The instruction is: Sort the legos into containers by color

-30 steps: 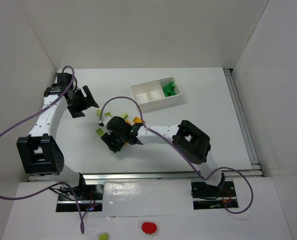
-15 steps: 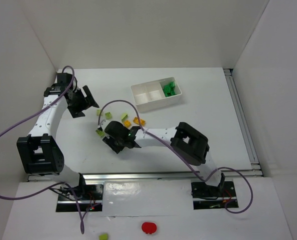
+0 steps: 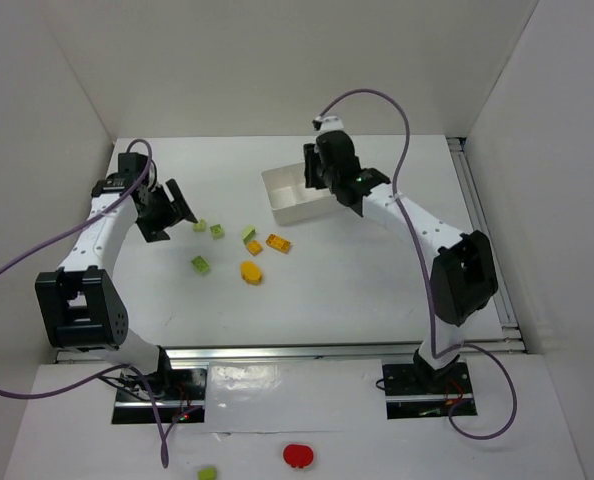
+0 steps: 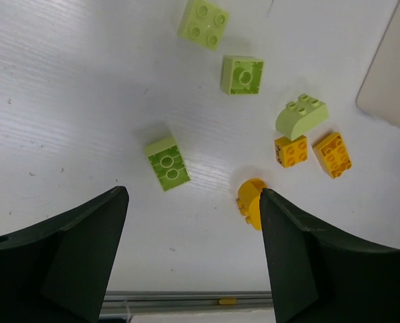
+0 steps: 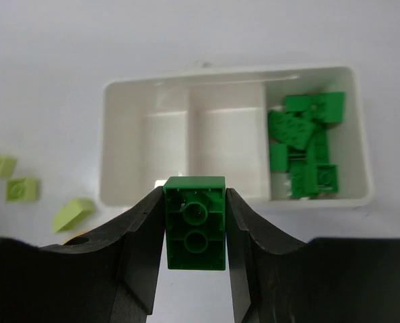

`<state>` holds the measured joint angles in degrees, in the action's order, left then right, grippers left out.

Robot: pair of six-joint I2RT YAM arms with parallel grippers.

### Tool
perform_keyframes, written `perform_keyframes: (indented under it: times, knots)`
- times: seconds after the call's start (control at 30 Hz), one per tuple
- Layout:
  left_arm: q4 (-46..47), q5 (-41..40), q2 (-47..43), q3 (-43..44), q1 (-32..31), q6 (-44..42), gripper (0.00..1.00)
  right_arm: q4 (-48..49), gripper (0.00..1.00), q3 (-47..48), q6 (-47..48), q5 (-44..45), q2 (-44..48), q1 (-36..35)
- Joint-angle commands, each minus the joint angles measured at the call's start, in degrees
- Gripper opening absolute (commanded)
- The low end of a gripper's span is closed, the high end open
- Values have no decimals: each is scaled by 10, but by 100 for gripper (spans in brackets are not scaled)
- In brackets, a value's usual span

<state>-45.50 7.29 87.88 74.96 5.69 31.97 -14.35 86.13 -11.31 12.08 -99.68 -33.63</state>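
Note:
My right gripper [image 3: 322, 170] is shut on a dark green brick [image 5: 195, 222] and holds it above the white tray [image 3: 282, 195]. In the right wrist view the tray [image 5: 234, 75] has several dark green bricks [image 5: 304, 145] in its right compartment; the left and middle compartments hold nothing. My left gripper [image 3: 172, 210] is open and empty, left of the loose bricks. On the table lie lime bricks [image 4: 166, 163], [image 4: 242, 74], [image 4: 203, 22], [image 4: 302, 116], two orange bricks [image 4: 291, 151], [image 4: 332, 154] and a rounded orange-yellow piece [image 4: 252, 203]. My right arm hides the tray's right end in the top view.
A red round object [image 3: 298, 456] and a lime brick [image 3: 208, 472] lie off the table in front of the arm bases. White walls enclose the table on the left, back and right. A metal rail [image 3: 482, 240] runs along the right edge.
My right arm has swung from the loose bricks at mid-table up to the tray, carrying the green brick. The rounded orange-yellow piece is now uncovered. The left arm has barely moved.

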Motion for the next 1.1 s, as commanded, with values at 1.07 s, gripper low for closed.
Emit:
perform_keyframes:
  times: [1.07]
  knots:
    - [76,-57,97,-126,-52,55,81,-5,83,126,-61,57,-100,117]
